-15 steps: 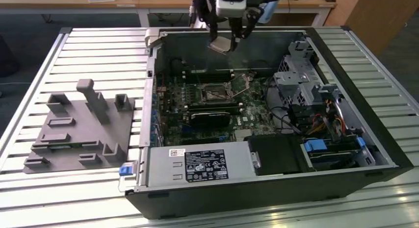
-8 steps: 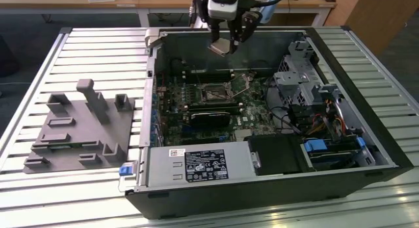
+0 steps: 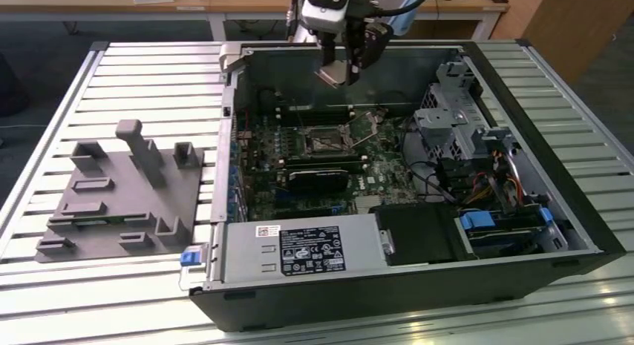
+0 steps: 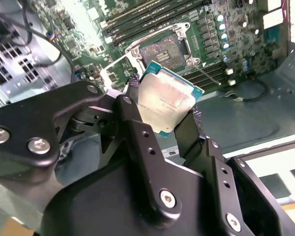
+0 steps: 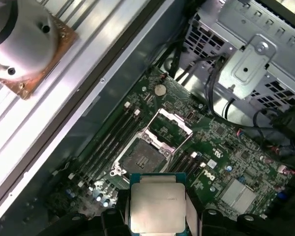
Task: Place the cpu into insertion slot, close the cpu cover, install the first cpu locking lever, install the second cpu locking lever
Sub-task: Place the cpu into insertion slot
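Silver-grey cpu [image 4: 168,98] clamped in hand [image 4: 163,109], apart from uncovered insertion slot [image 5: 143,157].

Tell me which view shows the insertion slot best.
The first wrist view: the insertion slot lies whole and unblocked, beyond the cpu in the tool. The second wrist view shows it slanted behind the cpu; the exterior view, far off below the tool.

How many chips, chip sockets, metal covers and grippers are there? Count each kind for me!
cpu: 1 (held in the gripper)
insertion slot: 1
cpu cover: 1 (flipped open)
gripper: 1
Total: 4
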`<state>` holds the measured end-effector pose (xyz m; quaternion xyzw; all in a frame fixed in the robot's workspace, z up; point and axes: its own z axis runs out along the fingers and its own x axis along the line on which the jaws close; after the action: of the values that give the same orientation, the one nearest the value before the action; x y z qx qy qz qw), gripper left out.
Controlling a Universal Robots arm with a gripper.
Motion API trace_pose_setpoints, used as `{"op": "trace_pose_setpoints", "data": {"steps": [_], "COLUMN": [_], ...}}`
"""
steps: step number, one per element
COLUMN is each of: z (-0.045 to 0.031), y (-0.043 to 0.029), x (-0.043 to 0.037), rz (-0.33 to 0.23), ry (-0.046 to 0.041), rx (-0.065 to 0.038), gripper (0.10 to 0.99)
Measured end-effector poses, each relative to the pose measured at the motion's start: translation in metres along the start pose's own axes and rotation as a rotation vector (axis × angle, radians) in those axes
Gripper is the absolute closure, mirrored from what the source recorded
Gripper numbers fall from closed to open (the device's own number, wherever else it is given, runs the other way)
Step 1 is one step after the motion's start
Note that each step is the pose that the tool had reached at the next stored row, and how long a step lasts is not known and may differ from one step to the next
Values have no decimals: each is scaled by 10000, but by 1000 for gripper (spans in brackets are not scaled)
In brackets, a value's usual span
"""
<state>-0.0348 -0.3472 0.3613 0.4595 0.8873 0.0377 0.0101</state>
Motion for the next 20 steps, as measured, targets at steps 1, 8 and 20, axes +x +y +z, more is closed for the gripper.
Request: {"op": "trace_pose_setpoints", "data": {"steps": [1,8,20], "z": [5,37,82], "y": [0,-3,-11], "x": [0,-1,9], "rz": [170,1354,2885], "ry": [-13,-104,-222], "rx": [-3,-22,-42], "gripper": [549,549,549]}}
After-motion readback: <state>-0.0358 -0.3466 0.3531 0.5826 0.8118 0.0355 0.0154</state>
